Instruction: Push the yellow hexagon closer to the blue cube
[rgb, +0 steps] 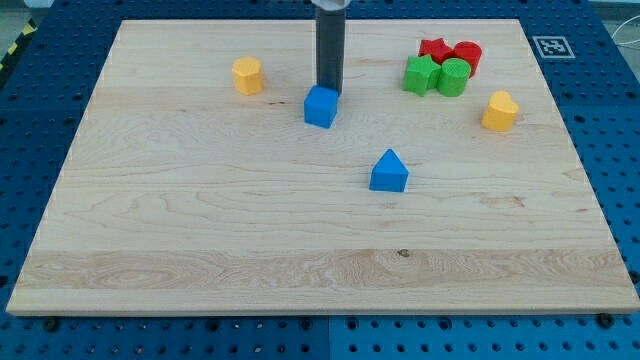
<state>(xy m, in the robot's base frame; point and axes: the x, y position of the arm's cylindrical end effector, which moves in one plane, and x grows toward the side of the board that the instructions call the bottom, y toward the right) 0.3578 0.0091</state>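
Yellow hexagon (247, 75): light, rigid, slides easily; push its view-left face toward blue cube (321, 106). My tip (328, 90) is down low behind cube; no fingers.

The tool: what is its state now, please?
My tip: a bare rod, holding nothing, just behind the blue cube, right of the yellow hexagon.

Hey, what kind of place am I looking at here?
Probably a robotics lab bench: a wooden board lies on a blue perforated table, a printed marker tag sits at its corner, and my tip stands just behind the blue cube.
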